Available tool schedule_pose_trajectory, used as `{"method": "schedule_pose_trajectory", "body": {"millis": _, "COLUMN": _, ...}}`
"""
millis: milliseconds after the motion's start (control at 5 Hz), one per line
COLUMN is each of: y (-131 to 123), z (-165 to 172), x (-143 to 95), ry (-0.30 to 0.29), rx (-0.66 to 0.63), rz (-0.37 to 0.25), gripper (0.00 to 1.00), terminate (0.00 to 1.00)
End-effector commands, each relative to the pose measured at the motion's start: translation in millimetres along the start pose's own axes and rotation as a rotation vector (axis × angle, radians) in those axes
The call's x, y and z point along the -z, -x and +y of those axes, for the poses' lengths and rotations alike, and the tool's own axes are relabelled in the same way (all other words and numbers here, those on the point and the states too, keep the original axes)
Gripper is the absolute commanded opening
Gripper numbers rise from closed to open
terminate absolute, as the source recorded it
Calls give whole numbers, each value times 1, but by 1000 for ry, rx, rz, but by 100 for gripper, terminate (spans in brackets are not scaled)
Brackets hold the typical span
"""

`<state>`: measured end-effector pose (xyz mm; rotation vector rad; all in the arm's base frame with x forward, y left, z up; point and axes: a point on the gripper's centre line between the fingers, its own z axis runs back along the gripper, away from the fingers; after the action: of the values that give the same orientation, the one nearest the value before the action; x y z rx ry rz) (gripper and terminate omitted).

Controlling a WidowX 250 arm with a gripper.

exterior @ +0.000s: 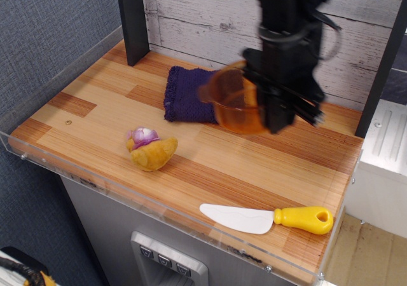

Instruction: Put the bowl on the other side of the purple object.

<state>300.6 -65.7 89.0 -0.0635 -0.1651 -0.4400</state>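
Observation:
The amber see-through bowl (234,100) hangs in the air, blurred by motion, tilted, in front of the right edge of the dark purple cloth (191,93). The cloth lies flat at the back of the wooden table. My black gripper (275,108) is shut on the bowl's right rim and holds it above the table. The bowl hides the cloth's right part.
A yellow plush toy with a lilac top (151,149) lies left of centre. A white toy knife with a yellow handle (267,218) lies near the front edge. A black post (132,20) stands at the back left. A clear plastic rim (95,184) runs along the table's front.

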Motion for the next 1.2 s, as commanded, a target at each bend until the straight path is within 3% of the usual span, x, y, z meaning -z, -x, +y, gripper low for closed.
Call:
{"method": "schedule_pose_trajectory", "body": {"millis": 0, "y": 52, "z": 41, "x": -33, "ry": -7, "rx": -190, "rz": -80, "gripper": 0, "terminate": 0}}
{"method": "schedule_pose_trajectory", "body": {"millis": 400, "y": 94, "z": 77, "x": -35, "ry": 0, "rx": -323, "rz": -83, "gripper": 0, "terminate": 0}}
{"method": "schedule_pose_trajectory", "body": {"millis": 600, "y": 100, "z": 98, "x": -33, "ry": 11, "rx": -348, "rz": -78, "gripper": 0, "terminate": 0}}
{"method": "schedule_pose_trajectory", "body": {"millis": 800, "y": 90, "z": 119, "x": -30, "ry": 17, "rx": -367, "rz": -85, "gripper": 0, "terminate": 0}}
{"method": "schedule_pose_trajectory", "body": {"millis": 1000, "y": 64, "z": 133, "x": -25, "ry": 26, "rx": -350, "rz": -96, "gripper": 0, "terminate": 0}}
